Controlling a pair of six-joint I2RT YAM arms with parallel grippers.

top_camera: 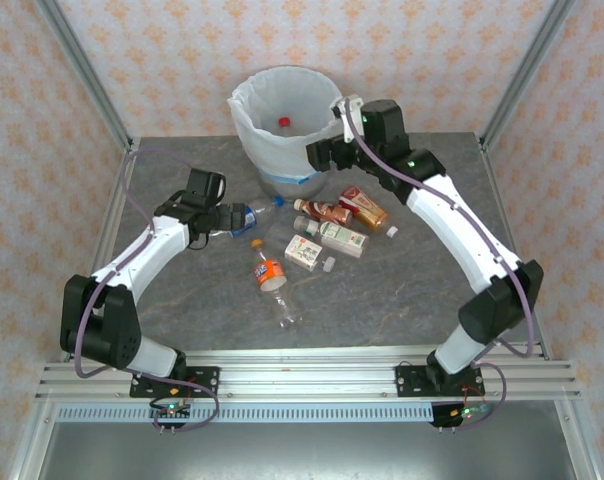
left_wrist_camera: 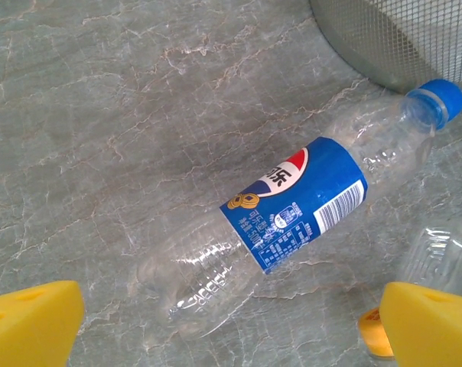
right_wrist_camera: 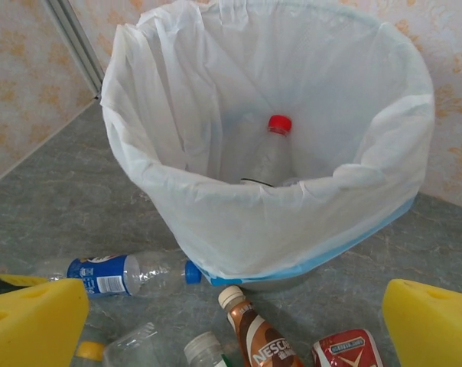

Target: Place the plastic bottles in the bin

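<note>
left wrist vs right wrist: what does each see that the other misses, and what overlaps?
Left wrist: the open left gripper, the barcode and label print on the clear blue-labelled, blue-capped plastic bottle, and the wire-mesh wall of the round bin.
Right wrist: the open right gripper, the bin's white bag liner with a clear red-capped bottle inside, plus a brown coffee bottle and a red-labelled bottle lying outside.
Both: the blue-labelled bottle lying on the grey marble table beside the bin.
</note>
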